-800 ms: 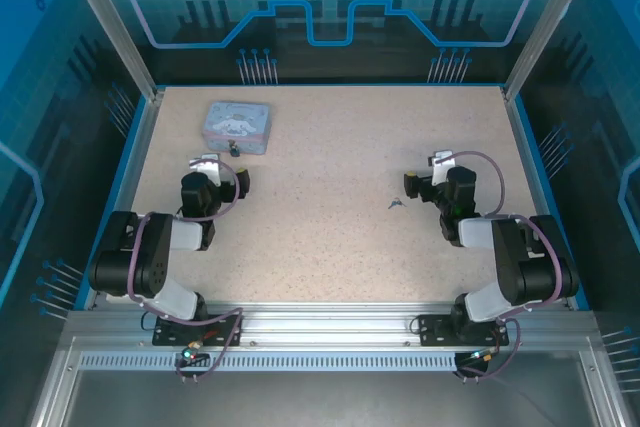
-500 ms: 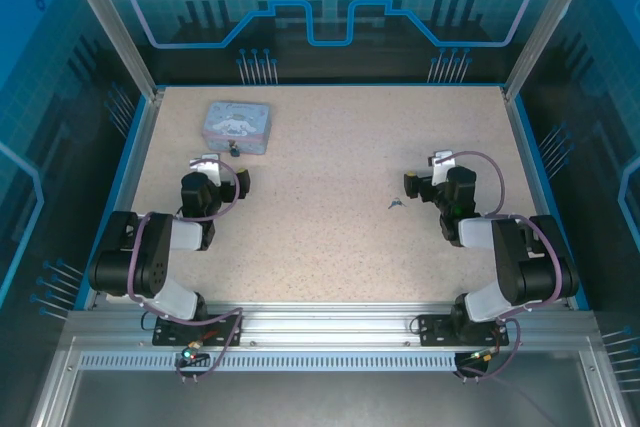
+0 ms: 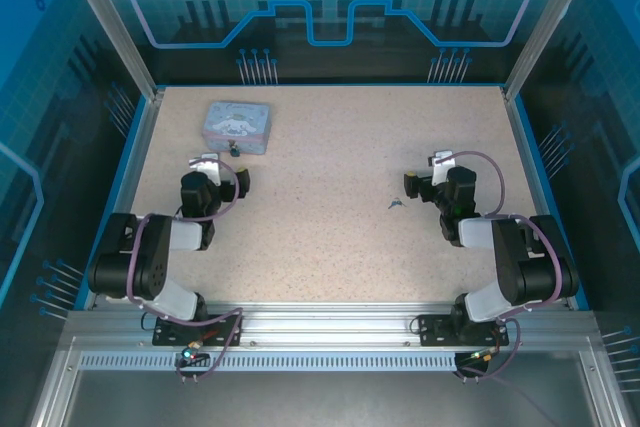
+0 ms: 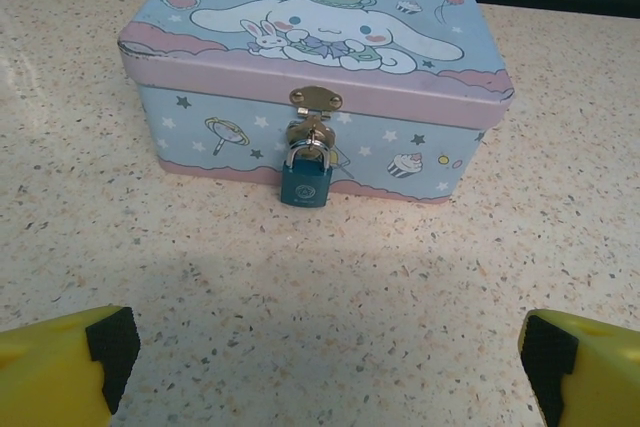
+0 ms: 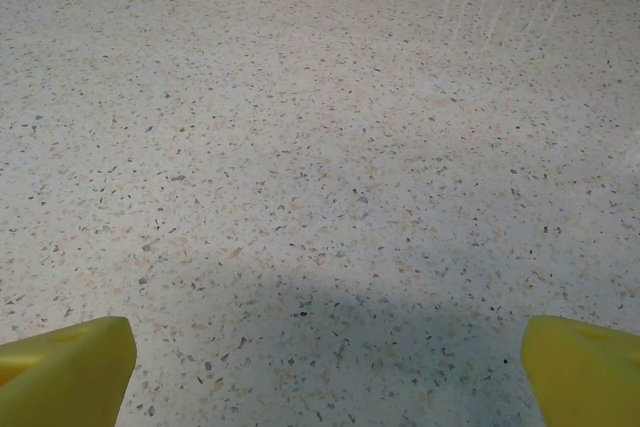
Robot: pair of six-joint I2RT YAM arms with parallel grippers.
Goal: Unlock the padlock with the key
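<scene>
Speckled table (image 4: 400,317), padlock (image 4: 306,179) beyond parted left fingers (image 4: 55,372)

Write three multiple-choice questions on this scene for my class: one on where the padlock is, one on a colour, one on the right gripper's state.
1. Where does the padlock hang?
A. From the clasp on the tin's front.
B. On the tin's lid.
C. Lying loose, apart from the tin.

2. What colour is the padlock's body?
A. Red.
B. Dark teal.
C. White.

3. How does the right gripper stand?
A. Shut on the padlock.
B. Shut on nothing.
C. Open.

Answers:
1 A: it hooks through the clasp.
2 B: the left wrist view shows a teal body.
3 C: its yellow fingertips sit far apart over bare table.
</scene>
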